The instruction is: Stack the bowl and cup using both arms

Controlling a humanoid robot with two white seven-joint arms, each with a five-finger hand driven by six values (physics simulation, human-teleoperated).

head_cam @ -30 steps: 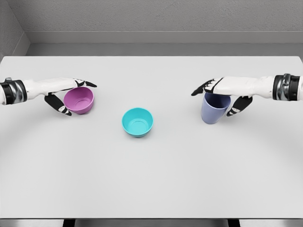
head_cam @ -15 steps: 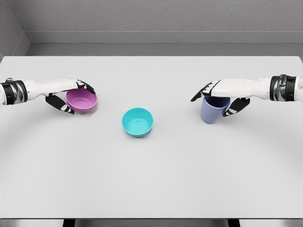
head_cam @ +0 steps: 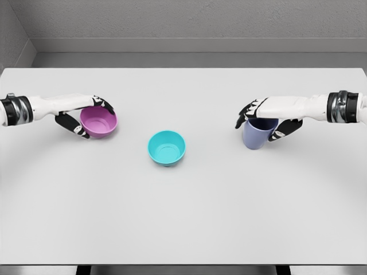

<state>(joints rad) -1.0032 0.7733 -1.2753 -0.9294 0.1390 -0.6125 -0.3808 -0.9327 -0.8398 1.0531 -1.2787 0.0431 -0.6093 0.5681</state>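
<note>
The purple bowl (head_cam: 98,122) sat on the left part of the white surface (head_cam: 183,217), the blue cup (head_cam: 258,133) on the right part, and the teal bowl (head_cam: 167,148) stood alone between them, nearer the middle and a little closer to the robot. Compared with a second before, the purple bowl had shifted a touch toward the centre and sat more level, while the cup stood upright much as before.

The left robot hand (head_cam: 86,113) lay over the purple bowl's far rim, thumb tucked against its near-left wall, fingers closed on it more tightly than in the earliest picture. The right robot hand (head_cam: 265,116) was wrapped over the cup's mouth, fingers draped on the left side and thumb on the right, likewise drawn in closer.

Judging from this, both grasps looked secured but neither piece seemed clearly lifted off the surface. The stacking itself had not begun; the teal bowl appeared the likely base, and carrying both pieces inward would be the next demand.
</note>
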